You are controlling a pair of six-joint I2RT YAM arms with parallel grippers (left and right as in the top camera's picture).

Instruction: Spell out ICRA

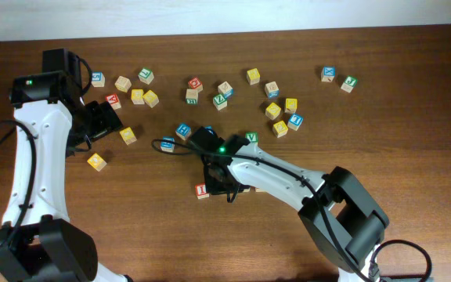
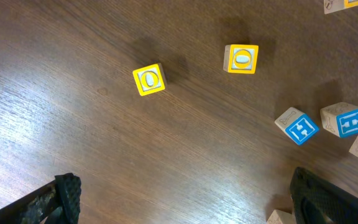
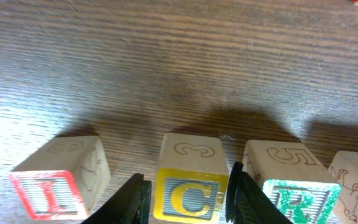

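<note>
ICRA row [image 1: 202,190]: on table [image 1: 382,102], 6 o'clock of scattered cubes [image 1: 220,100].
Left gripper [image 2: 185,202]: jaws spread wide, nothing between.
Right gripper [image 3: 188,202]: jaws slightly parted, astride C cube [image 3: 190,158].
I cube [image 3: 58,180]: 9 o'clock of C.
R cube [image 3: 288,180]: 3 o'clock of C.

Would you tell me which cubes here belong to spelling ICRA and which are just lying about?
For the job: I cube, C cube, R cube, set in a row.
Lying about: yellow cubes, blue cubes, green V cube.
</note>
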